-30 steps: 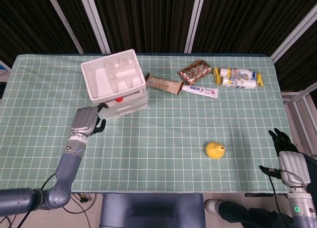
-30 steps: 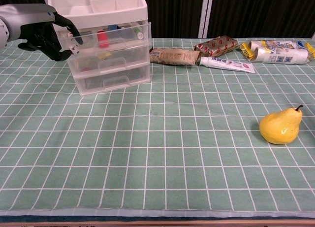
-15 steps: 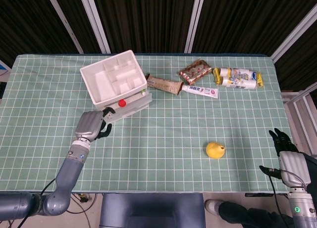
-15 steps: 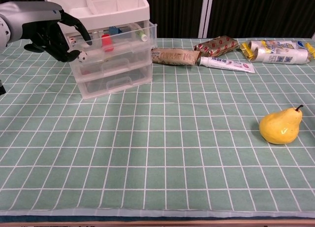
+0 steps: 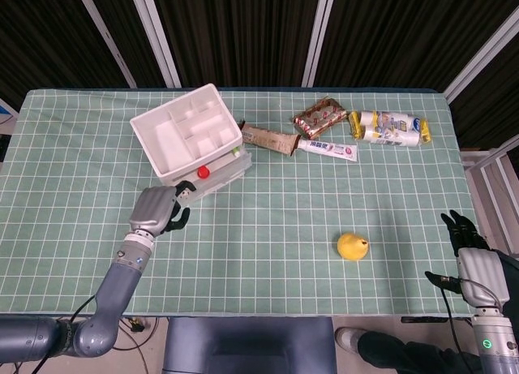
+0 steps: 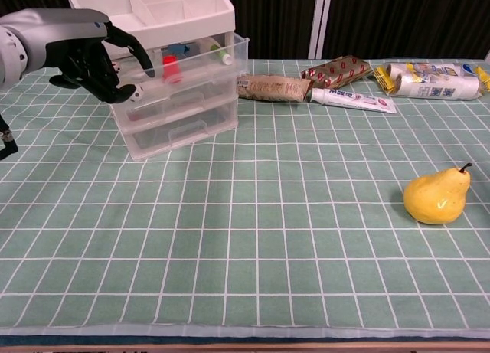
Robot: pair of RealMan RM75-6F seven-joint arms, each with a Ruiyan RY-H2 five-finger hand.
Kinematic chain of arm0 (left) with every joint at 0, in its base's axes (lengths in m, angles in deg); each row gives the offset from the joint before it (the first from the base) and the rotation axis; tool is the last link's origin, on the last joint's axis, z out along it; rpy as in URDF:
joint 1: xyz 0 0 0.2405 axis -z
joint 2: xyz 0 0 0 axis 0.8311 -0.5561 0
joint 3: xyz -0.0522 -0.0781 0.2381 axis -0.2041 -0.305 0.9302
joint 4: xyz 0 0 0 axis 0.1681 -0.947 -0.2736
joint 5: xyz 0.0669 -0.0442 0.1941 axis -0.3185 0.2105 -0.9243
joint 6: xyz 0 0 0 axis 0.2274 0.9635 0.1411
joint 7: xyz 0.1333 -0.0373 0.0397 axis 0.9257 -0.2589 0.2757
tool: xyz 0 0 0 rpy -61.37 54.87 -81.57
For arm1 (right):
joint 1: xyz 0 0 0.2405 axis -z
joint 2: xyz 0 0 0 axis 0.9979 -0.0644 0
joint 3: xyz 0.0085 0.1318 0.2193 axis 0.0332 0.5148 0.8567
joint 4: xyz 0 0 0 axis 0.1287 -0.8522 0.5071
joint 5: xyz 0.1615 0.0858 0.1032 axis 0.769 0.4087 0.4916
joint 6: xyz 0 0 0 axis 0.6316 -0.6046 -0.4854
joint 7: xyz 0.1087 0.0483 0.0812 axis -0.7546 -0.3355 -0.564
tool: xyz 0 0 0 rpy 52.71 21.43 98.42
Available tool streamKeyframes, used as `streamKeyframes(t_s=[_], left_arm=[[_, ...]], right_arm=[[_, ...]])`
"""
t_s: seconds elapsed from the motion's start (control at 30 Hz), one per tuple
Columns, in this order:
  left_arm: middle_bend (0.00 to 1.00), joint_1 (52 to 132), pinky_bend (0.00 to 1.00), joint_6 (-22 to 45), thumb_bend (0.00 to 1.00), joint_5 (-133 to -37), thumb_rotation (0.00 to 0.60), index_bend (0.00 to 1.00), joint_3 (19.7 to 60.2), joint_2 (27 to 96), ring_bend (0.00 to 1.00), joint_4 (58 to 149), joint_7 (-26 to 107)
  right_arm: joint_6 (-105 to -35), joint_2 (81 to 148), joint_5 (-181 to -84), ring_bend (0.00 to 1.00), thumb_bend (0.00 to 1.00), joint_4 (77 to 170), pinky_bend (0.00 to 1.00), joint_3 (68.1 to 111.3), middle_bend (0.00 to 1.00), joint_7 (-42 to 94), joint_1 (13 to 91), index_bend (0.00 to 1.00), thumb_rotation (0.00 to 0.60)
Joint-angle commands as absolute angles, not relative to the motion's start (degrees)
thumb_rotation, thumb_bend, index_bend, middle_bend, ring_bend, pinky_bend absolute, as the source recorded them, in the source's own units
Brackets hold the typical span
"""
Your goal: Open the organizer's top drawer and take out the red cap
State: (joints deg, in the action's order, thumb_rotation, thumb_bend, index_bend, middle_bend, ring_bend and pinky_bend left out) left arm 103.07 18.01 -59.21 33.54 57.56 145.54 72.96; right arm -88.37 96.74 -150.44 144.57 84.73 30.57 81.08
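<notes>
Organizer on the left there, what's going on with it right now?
The left robot hand grips the front of the organizer's top drawer, which is slid partly out. The red cap lies inside it, untouched. The right robot hand rests at the table's edge, holding nothing.

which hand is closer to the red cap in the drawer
Left. The left hand grips the top drawer front right beside the red cap; the right hand is far across the table's edge.

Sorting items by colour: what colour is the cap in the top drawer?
Red; the cap shows best in the chest view.
</notes>
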Motion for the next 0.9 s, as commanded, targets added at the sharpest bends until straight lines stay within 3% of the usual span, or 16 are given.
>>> streamKeyframes(t_s=[0.03, 0.9], left_arm=[[1.00, 103.3, 0.94, 18.2, 0.47, -59.5, 0.600, 0.32, 33.6, 57.6, 0.95, 146.0, 73.1], [1.00, 105.0, 0.94, 18.4, 0.47, -60.3, 0.600, 0.32, 34.4, 58.8, 0.95, 149.4, 73.9]], right_arm=[[-88.4, 96.7, -150.4, 0.00, 0.07, 144.6, 0.23, 84.7, 0.00, 30.5, 81.1, 0.00, 0.600], [-88.3, 96.6, -150.3, 0.00, 0.07, 144.8, 0.23, 84.8, 0.00, 30.4, 81.1, 0.00, 0.600]])
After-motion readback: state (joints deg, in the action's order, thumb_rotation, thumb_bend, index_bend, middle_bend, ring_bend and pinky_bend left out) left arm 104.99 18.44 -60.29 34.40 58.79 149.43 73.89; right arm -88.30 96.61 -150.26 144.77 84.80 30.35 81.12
